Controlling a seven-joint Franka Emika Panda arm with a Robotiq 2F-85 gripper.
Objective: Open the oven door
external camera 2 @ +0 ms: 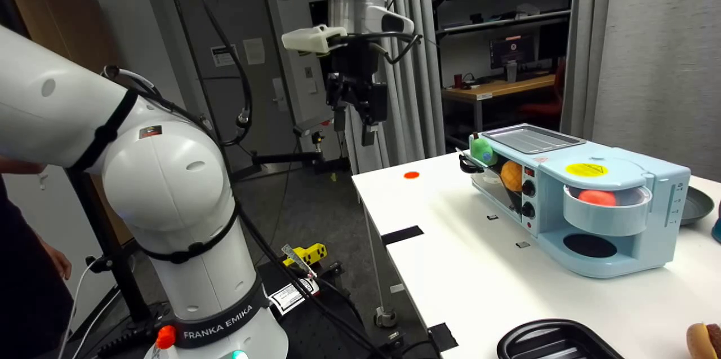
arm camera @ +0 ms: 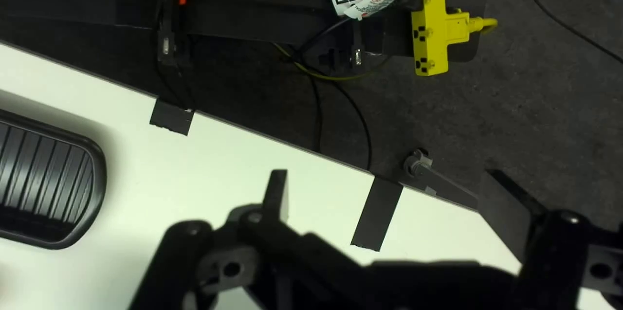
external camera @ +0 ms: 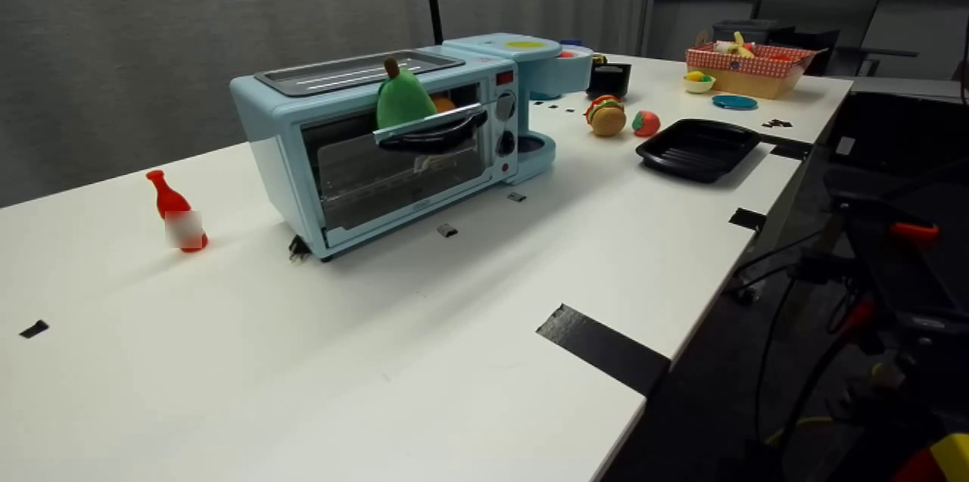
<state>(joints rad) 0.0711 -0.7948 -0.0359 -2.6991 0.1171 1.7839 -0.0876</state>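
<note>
The pale-blue-framed, dark-glass oven door (external camera: pixel 412 170), on the front of the boxy light-blue toaster oven (external camera 2: pixel 553 195), stands ajar, top tilted outward. Assessed hazard: lowering it could tip out the green pear-shaped toy (external camera: pixel 403 100) in the gap, perhaps also the round orange toy (external camera 2: pixel 511 176), as the door appears to retain both. The white jointed robot arm (external camera 2: pixel 169 178) is raised; its black two-fingered gripper (external camera 2: pixel 354 128) points down, fingers (arm camera: pixel 276 191) wide, nothing held, well apart from the oven.

White rounded arm (external camera 2: pixel 163 173), black straps (external camera 2: pixel 107 132), cables (external camera 2: pixel 383 36), dark "FRANKA EMIKA" band (external camera 2: pixel 217 322); black hand (external camera 2: pixel 354 128).
</note>
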